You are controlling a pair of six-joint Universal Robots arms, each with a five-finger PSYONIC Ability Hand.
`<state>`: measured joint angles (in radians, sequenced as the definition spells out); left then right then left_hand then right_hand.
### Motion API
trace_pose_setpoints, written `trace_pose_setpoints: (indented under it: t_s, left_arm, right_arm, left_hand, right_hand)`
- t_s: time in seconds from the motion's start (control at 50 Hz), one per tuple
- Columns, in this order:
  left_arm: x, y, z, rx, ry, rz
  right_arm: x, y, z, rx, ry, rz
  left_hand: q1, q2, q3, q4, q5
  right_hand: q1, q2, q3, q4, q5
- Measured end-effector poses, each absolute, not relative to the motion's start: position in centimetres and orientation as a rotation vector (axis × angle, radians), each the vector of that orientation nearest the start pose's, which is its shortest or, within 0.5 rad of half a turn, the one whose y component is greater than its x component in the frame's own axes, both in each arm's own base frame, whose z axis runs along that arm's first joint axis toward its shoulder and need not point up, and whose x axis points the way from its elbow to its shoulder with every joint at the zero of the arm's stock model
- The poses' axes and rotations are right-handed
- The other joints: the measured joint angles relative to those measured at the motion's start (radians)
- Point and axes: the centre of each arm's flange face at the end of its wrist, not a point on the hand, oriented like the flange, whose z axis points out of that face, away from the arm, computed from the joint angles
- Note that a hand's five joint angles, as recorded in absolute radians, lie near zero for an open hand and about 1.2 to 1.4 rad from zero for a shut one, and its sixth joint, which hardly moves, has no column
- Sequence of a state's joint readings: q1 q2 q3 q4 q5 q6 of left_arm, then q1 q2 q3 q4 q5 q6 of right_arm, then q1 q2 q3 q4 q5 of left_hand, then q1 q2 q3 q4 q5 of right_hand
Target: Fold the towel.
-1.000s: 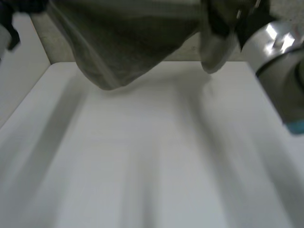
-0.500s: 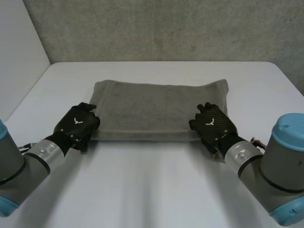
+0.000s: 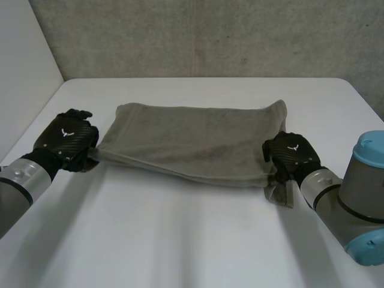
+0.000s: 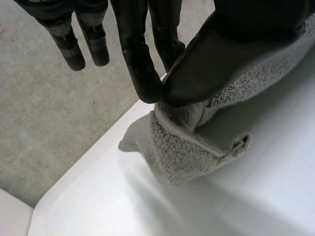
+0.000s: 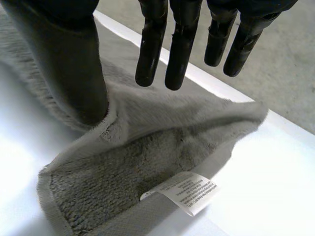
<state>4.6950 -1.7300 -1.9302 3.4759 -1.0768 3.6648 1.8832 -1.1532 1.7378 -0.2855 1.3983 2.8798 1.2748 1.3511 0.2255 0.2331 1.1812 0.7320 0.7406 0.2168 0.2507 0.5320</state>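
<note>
Left wrist cam: the thumb (image 4: pixel 231 54) + one of the fingers (image 4: pixel 140 64) of the left hand (image 3: pixel 65 141) meet tip to tip w/ a corner of the towel (image 3: pixel 192 144) nipped between them. The other fingers are straight & off the cloth, and the corner bunches up just under the tips before dropping to the table (image 3: pixel 180 240). Right hand (image 3: pixel 292 157): thumb (image 5: pixel 69 64) dug into the cloth, fingers (image 5: pixel 179 44) pretty much straight w/ tips just above a raised fold. Reads as open, w/ a clear gap btw thumb and nearest finger. Under that palm a loose flap lies on the table w/ a white label (image 5: pixel 184 191) poking out at its hem, text too small to read. Head cam: the grey towel sits mid-table, stretched sideways btw the two hands. Left hand is on the near left corner, right hand on the near right corner w/ a bit of cloth trailing behind it toward the robot. Near edge looks pulled taut, far edge lies flat. Both arms come in from the near corners, grey wall (image 3: pixel 210 36) behind the table.
</note>
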Motion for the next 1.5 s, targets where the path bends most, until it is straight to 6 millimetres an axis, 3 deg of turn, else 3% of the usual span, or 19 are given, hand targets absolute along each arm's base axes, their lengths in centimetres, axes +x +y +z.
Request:
trace_pose_setpoints:
  t_s: [0.26, 0.62, 0.7, 0.78, 0.82, 0.94, 1.06, 1.32, 1.5]
  left_arm:
    - [-15.5, -30.2, 19.0, 0.997, 2.181, -2.042]
    - [-15.5, -30.2, 19.1, 0.931, 2.263, -2.069]
    - [-15.2, -30.4, 19.2, 0.919, 2.260, -2.065]
    - [-14.8, -30.7, 19.2, 0.900, 2.259, -2.058]
    - [-14.7, -30.7, 19.2, 0.895, 2.263, -2.054]
    - [-14.7, -30.2, 19.5, 0.893, 2.294, -2.039]
    - [-15.0, -28.9, 21.3, 0.877, 2.324, -2.063]
    - [-15.4, -25.2, 27.5, 0.756, 2.262, -2.294]
    - [-14.7, -24.4, 29.1, 0.678, 2.227, -2.350]
  right_arm:
    - [23.6, -29.1, 13.3, -0.656, 2.320, -1.698]
    - [23.7, -27.4, 11.9, -0.607, 2.391, -1.508]
    - [23.7, -27.3, 11.5, -0.617, 2.397, -1.500]
    - [23.5, -27.5, 11.7, -0.624, 2.395, -1.511]
    - [23.4, -27.7, 12.0, -0.634, 2.389, -1.529]
    - [21.9, -28.6, 15.3, -0.671, 2.330, -1.641]
    - [19.8, -28.8, 20.3, -0.684, 2.252, -1.770]
    - [17.6, -25.6, 29.9, -0.784, 2.075, -2.000]
    - [17.5, -24.4, 33.0, -0.816, 2.001, -2.068]
  left_hand:
    - [0.000, 0.000, 0.000, 0.000, 0.000]
    - [0.000, 0.000, 0.000, 0.000, 0.000]
    - [0.000, 0.000, 0.000, 0.000, 0.000]
    - [0.000, 0.000, 0.000, 0.000, 0.000]
    - [0.000, 0.000, 0.000, 0.000, 0.000]
    - [0.000, 0.000, 0.000, 0.000, 0.000]
    - [0.000, 0.000, 0.000, 0.000, 0.000]
    - [0.000, 0.000, 0.000, 0.000, 0.000]
    - [0.007, 0.000, 0.000, 0.000, 0.000]
  right_hand:
    - [-0.023, -0.014, 0.000, 0.000, -0.023]
    - [-0.020, -0.012, 0.000, 0.000, -0.020]
    - [0.190, 0.192, 0.000, 0.000, 0.209]
    - [0.554, 0.547, 0.000, 0.000, 0.585]
    - [0.570, 0.561, 0.000, 0.000, 0.621]
    - [0.570, 0.561, 0.000, 0.000, 0.621]
    - [0.570, 0.561, 0.000, 0.000, 0.621]
    - [0.570, 0.562, 0.000, 0.000, 0.621]
    - [0.570, 0.562, 0.000, 0.000, 0.621]
